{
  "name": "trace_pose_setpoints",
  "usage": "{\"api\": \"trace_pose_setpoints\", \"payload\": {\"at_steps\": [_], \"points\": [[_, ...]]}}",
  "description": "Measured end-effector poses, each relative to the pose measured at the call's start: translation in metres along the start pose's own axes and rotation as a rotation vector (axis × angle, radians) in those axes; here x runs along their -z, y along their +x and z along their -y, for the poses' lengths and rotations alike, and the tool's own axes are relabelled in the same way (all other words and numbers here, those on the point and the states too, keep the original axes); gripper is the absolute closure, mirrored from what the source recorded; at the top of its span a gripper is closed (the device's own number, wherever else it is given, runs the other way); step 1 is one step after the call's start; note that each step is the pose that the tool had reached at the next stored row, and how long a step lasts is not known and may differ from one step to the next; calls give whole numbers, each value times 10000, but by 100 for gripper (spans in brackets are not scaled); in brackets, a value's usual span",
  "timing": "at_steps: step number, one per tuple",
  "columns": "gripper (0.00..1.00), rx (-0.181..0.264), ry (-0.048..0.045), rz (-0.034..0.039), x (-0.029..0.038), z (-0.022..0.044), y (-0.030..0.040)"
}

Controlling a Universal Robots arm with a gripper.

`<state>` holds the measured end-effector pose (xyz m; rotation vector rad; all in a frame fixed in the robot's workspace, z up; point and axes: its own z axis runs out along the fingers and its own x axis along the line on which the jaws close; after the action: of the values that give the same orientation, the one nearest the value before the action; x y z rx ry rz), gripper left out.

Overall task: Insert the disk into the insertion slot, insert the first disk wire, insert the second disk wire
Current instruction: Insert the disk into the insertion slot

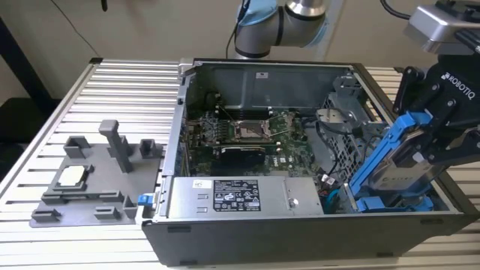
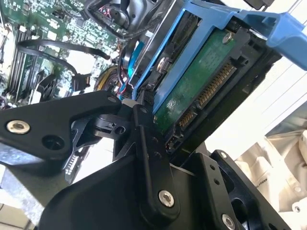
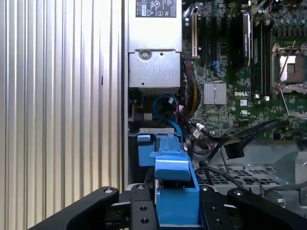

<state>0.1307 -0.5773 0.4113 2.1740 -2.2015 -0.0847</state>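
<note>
Risk first. The open computer case (image 1: pixel 262 239) sits on the slatted counter (image 1: pixel 112 90), with its drive cage (image 1: pixel 341 132) at the exterior view's right end. The disk (image 1: pixel 396 171) hangs steeply tilted over that cage. Its lower end is down among the metalwork, just above another blue carrier (image 1: pixel 397 203) lying at the cage's foot. We judge that so steep a tilt could jam the blue frame against a cage edge or the case wall, or twist it in the grip. We cannot make out the insertion slot's mouth behind the frame. Loose black cables (image 3: pixel 230 139) lie near the path and could be pinched or dragged.

Position. The hand (image 1: pixel 433 147) is closed on the disk's upper part, clamping it from both sides. From the hand, the disk runs downward and toward the exterior view's left. In the second wrist view a finger (image 2: pixel 146 158) presses beside the green circuit-board face.
</note>
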Motion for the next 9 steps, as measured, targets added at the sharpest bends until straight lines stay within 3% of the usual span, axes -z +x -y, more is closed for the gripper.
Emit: {"api": "trace_pose_setpoints", "payload": {"at_steps": [9], "points": [[67,-1,-103,-2,-114,17,1]]}}
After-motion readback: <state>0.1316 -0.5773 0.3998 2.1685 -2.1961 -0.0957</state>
